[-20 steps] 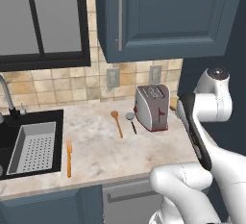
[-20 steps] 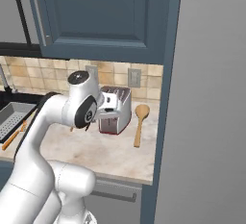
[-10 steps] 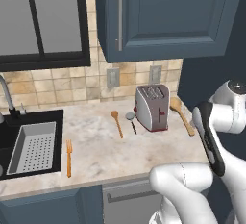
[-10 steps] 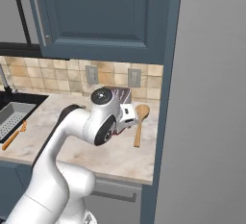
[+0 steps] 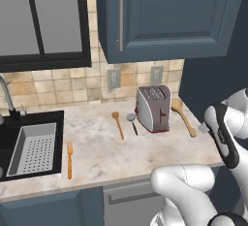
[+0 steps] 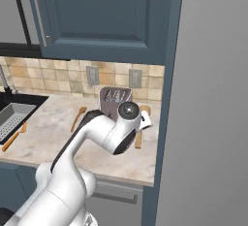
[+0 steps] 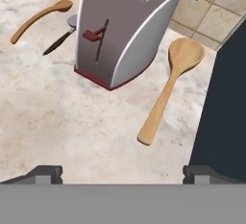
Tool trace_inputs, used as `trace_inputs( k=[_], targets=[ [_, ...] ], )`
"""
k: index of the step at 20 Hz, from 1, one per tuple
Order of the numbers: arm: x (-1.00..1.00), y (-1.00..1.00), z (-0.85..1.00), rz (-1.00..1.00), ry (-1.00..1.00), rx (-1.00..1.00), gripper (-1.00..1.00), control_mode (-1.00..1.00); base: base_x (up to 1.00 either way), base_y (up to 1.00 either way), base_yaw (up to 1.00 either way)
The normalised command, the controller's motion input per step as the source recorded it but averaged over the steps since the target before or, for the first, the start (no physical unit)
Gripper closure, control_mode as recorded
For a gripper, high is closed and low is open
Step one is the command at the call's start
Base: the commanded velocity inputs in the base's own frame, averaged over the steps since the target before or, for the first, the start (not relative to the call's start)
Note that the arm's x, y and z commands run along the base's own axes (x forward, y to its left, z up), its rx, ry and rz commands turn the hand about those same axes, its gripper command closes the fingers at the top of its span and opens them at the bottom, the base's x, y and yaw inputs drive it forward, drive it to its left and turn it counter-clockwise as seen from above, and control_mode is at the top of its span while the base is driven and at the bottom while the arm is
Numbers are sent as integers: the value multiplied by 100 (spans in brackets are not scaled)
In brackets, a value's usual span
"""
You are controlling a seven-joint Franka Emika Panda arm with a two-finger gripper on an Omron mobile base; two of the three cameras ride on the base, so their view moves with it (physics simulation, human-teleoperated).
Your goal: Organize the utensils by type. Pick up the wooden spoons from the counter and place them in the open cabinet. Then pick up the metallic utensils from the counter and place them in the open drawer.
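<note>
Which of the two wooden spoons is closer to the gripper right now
The larger wooden spoon on the toaster's right, by the dark panel. It lies just ahead of the open gripper; the smaller spoon lies beyond the toaster, beside the dark-handled utensil.

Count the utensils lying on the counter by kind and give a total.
Wooden spoons: 2, one right of the toaster, one left of it
Copper fork: 1, by the sink
Dark-handled utensil with round silver head: 1
Total: 4
</note>
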Motion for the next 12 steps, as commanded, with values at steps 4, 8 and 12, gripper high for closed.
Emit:
trace_inputs(
  k=[4,8,12],
  targets=[
    [34,-2,-8,0,0,8,-100,-100,0,0,0],
    [36,-9,-13,0,1,10,-100,-100,0,0,0],
    [36,0,-17,0,0,4,-100,-100,0,0,0]
  ],
)
